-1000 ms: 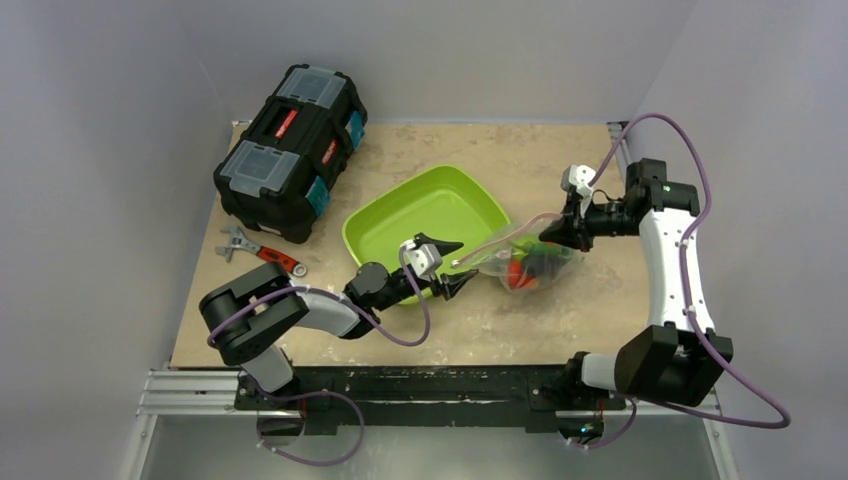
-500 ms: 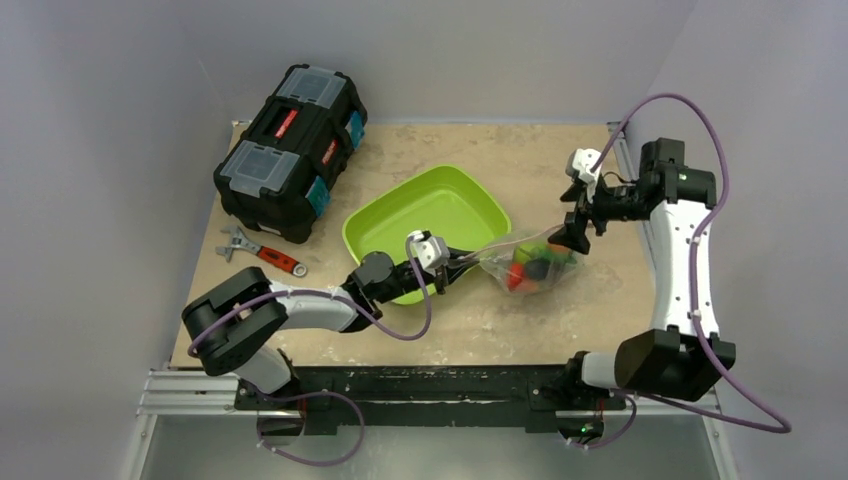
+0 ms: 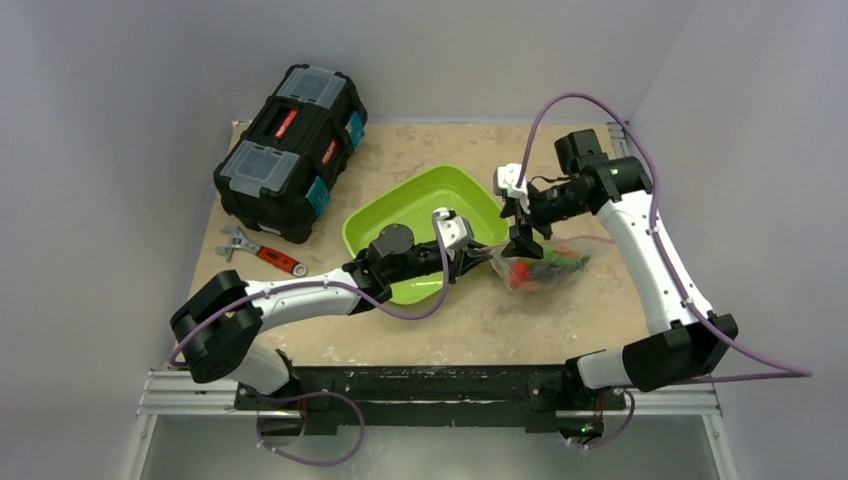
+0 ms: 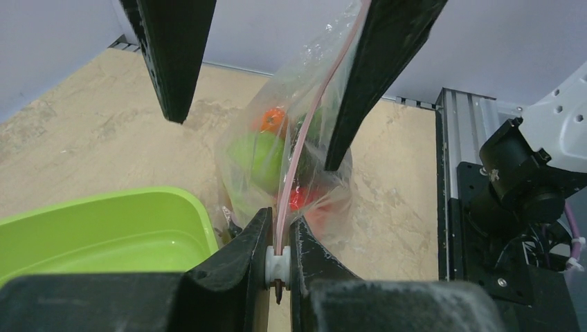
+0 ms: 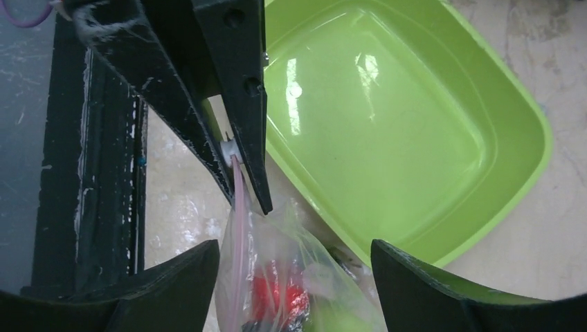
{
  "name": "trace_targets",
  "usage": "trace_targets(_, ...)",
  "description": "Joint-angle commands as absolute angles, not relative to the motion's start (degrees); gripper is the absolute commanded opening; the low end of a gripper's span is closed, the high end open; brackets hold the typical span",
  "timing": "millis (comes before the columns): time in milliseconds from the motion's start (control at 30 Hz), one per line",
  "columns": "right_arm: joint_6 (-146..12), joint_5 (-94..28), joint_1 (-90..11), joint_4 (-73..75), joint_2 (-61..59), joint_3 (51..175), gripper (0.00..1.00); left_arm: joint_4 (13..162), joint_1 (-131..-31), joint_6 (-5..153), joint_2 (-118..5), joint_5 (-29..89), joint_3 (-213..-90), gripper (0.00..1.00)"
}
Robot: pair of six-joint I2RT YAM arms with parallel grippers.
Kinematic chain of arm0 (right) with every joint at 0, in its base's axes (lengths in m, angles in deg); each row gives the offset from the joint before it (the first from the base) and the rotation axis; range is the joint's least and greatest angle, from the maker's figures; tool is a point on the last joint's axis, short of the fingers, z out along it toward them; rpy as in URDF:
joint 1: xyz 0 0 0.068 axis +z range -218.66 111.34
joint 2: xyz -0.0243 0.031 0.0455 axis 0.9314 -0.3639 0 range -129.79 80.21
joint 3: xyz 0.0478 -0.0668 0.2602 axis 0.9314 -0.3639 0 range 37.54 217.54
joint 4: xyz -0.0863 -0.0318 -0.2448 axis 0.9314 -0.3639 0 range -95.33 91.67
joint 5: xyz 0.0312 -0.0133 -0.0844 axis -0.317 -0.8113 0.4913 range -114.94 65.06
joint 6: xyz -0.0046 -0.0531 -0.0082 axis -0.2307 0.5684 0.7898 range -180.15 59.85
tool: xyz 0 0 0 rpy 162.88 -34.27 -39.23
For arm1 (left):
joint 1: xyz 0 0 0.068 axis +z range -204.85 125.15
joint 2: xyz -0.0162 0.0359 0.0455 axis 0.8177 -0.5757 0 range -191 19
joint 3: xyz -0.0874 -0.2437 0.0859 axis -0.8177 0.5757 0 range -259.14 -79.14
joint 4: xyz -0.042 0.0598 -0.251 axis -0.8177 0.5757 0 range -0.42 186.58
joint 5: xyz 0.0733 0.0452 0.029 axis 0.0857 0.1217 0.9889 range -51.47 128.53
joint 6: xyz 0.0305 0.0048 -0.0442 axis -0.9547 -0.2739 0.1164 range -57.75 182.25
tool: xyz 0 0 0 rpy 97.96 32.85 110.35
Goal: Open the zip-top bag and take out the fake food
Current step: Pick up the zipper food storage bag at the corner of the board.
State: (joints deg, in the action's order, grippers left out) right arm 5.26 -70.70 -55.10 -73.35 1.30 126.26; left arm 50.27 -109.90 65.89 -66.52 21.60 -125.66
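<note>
Resting on the table (image 3: 500, 330) just right of the tray (image 3: 400, 215), the bag (image 3: 548, 268) is being held at its zip end by the left gripper (image 3: 470, 258). In the left wrist view, the jaws of this gripper (image 4: 280, 228) are being pressed together on the white slider (image 4: 278, 261) at the low end of the pink strip (image 4: 299, 149). From that point the strip is being drawn upward and away from the tray (image 4: 104, 228).

The right gripper (image 3: 522, 240) is being positioned over the bag, at the tray's right corner, with its fingers (image 4: 173, 55) spread wide apart. In the right wrist view the bag (image 5: 304, 277) and its strip (image 5: 235, 221) are being straddled by this gripper (image 5: 297, 277), the strip lying nearer one finger. Contact between these fingers and the plastic cannot be told. The left gripper (image 5: 239, 159) is being shown in the same view, closed on the strip's end just off the tray (image 5: 512, 173) rim.

The food (image 3: 520, 277) is being contained inside the bag (image 4: 242, 180): an orange piece (image 4: 273, 119), a green piece (image 4: 256, 155) and a red piece (image 4: 301, 199) are being seen through the plastic. Whether the zip is parted cannot be told.

A toolbox (image 3: 290, 150) is being shown up and left of the tray, and a wrench (image 3: 262, 253) left of the tray.
</note>
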Motion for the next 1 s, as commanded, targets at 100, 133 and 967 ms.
trace_targets(100,0.21,-67.78,-53.56,-69.54,1.73,122.42,0.59,52.94,-109.87,66.67,-63.03,18.77,-127.70,0.00)
trace_targets(133,-0.44,-67.41,-53.59,-68.70,2.29,121.78,0.46,52.26,-109.87,67.18,-63.01,18.61,-127.48,0.00)
trace_targets(967,2.09,-79.13,-53.76,-73.06,5.34,121.74,0.00,8.02,-105.79,74.73,-71.99,17.50,-113.70,0.83)
